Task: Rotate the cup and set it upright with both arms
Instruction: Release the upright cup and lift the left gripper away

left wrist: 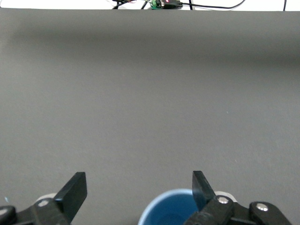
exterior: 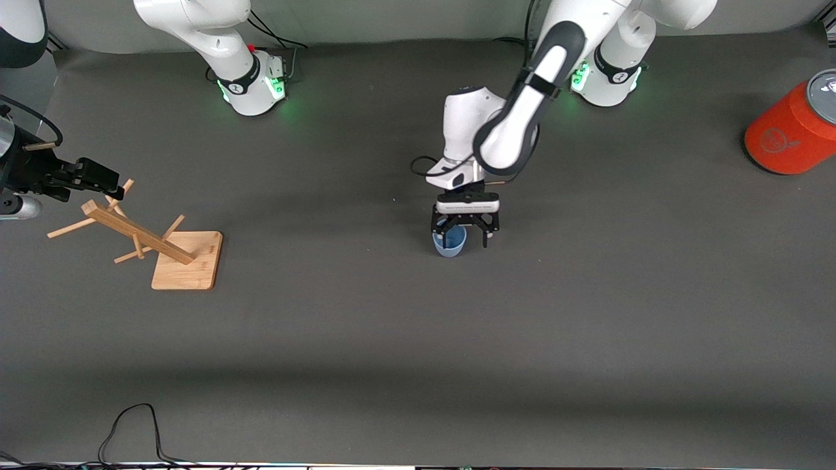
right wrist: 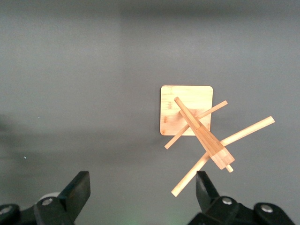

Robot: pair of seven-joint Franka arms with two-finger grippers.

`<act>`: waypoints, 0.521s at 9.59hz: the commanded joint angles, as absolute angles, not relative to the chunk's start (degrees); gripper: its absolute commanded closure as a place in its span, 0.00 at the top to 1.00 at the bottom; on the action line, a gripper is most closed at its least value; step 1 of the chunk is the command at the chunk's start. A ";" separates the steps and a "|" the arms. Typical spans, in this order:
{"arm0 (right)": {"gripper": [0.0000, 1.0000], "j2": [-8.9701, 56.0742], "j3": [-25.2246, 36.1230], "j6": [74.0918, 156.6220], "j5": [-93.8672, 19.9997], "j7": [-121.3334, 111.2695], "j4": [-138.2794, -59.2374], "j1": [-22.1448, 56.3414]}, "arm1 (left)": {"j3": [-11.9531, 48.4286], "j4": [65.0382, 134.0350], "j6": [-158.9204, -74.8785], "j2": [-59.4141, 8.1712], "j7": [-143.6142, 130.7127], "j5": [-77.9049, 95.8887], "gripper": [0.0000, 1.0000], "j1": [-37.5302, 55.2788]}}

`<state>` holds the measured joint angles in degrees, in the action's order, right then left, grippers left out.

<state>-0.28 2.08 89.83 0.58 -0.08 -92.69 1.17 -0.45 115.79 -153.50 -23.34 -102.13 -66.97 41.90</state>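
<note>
The pale-blue cup [exterior: 450, 245] stands upright on the dark table mat near the middle, its darker blue inside facing up. My left gripper [exterior: 461, 236] is low over it, open, with one finger over the cup's opening. In the left wrist view the cup [left wrist: 168, 212] sits off-centre under the open left gripper [left wrist: 139, 187], and one fingertip [left wrist: 200, 185] overlaps its rim. My right gripper [exterior: 112, 186] is open and empty, up over the wooden rack [exterior: 140, 234] at the right arm's end of the table; it shows open in the right wrist view [right wrist: 141, 187].
The wooden rack has a square base [exterior: 189, 261] and a leaning post with pegs; it also shows in the right wrist view [right wrist: 187, 110]. A large orange cylinder with a grey lid [exterior: 790, 134] lies at the left arm's end. A black cable [exterior: 130, 424] lies near the front edge.
</note>
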 commanded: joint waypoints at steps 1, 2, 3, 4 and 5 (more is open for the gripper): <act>1.00 -0.09 2.55 90.09 -0.44 -0.62 -92.11 1.49 | -0.09 114.88 -153.46 -21.10 -87.54 -55.53 1.00 39.83; 1.00 -0.09 2.55 90.09 -0.44 -0.62 -92.11 1.49 | -0.17 113.48 -152.59 -20.66 -78.84 -47.98 1.00 39.12; 1.00 -0.09 2.55 90.09 -0.44 -0.62 -92.11 1.49 | -0.18 111.38 -149.88 -19.87 -69.79 -39.11 1.00 38.85; 1.00 -0.09 2.55 90.09 -0.35 -0.62 -92.11 1.49 | -0.26 108.14 -144.89 -19.17 -59.87 -31.45 1.00 38.50; 1.00 -0.09 2.55 90.17 -0.44 -0.62 -92.11 1.49 | -0.26 103.84 -139.97 -19.07 -52.46 -24.24 1.00 38.06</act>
<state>-0.28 2.09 89.86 0.58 -0.08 -92.69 1.17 -0.56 108.18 -145.65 -20.00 -60.95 -30.64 38.38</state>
